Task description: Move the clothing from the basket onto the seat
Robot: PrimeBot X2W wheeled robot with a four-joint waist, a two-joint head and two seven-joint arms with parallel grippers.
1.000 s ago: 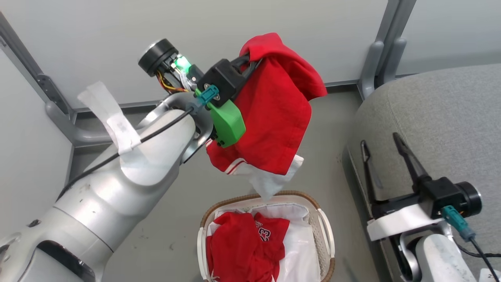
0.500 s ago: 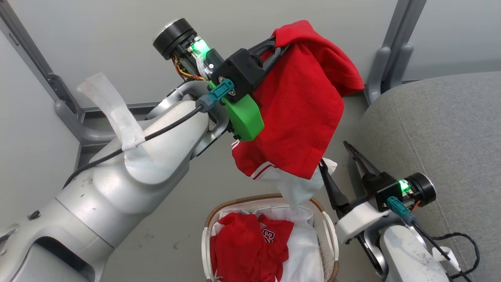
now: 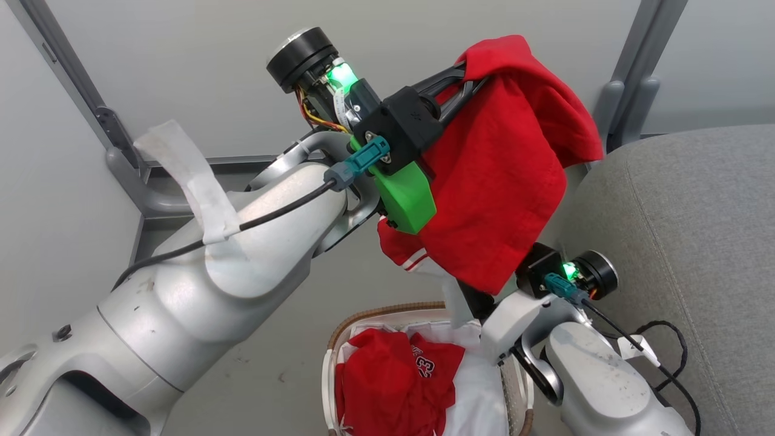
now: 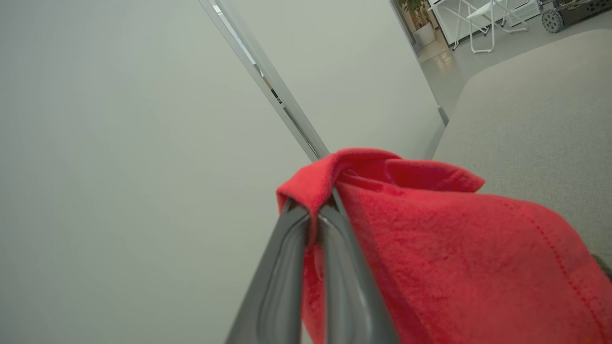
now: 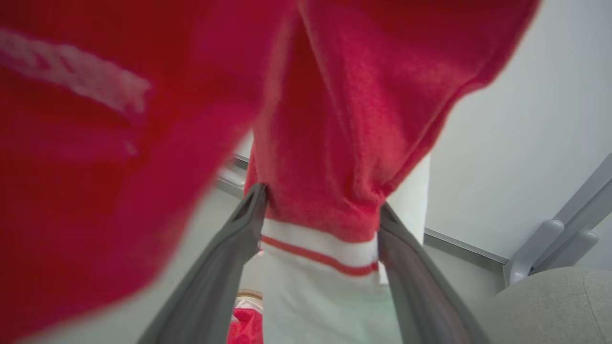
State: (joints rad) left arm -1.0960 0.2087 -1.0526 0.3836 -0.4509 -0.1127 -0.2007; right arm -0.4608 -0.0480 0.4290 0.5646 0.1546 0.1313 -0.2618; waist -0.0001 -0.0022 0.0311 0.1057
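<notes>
1. A red garment (image 3: 502,181) with a white, red-striped hem hangs from the closed left jaws, pinched at its top fold. Its lower edge drops between the spread right jaws and seems to brush both, though the blur leaves that unsure.
2. A red jersey (image 3: 393,387) with a white "23" lies bunched in the basket, below both jaws.
3. The basket (image 3: 363,316), white with a brown woven rim, stands upright nearer the right jaws.
4. The grey woven seat (image 3: 696,200) lies just beside the right jaws.

You are operating in an office-type test area: plain grey partition panels (image 3: 181,72) on metal posts (image 3: 651,36), bare grey floor (image 3: 284,375), one upholstered seat (image 3: 696,200), and (beyond the partition) a white folding chair (image 4: 479,14) and potted plant (image 4: 420,19).
</notes>
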